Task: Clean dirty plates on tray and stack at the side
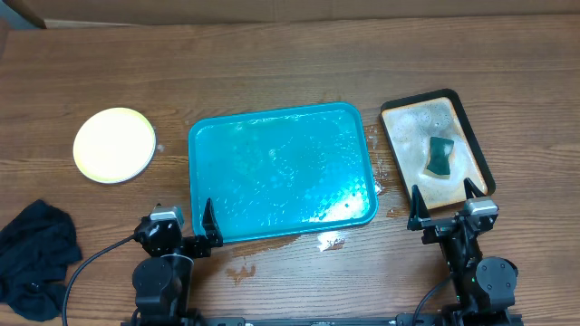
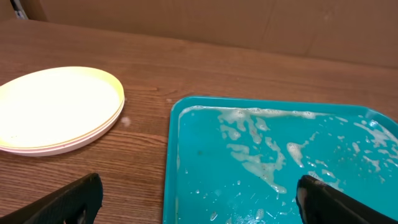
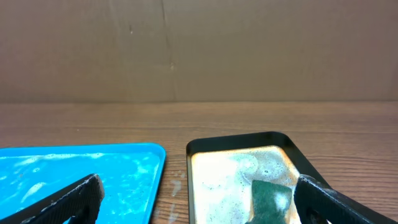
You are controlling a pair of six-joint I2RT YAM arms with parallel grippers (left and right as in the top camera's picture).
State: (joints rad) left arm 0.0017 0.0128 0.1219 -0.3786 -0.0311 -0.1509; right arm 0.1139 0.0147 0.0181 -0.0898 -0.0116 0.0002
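Two grippers are raised well above the table at my near edge, both with fingers spread wide and nothing between them. The left gripper (image 1: 178, 233) is just off the near left corner of the tray (image 1: 272, 181), and the right gripper (image 1: 443, 214) is at the near end of the black-rimmed soapy tray (image 1: 479, 154). The plates (image 1: 113, 145) lie stacked on the bare wood to the left of the turquoise tray, apart from it, with a pale yellow-green one on top. From the left wrist I see layered rims beneath it but cannot count them. The tray's floor is wet and streaked with foam (image 2: 255, 146). A green sponge (image 1: 440, 158) lies in the suds of the soapy tray. A dark cloth (image 1: 36, 258) is bunched at the near left.
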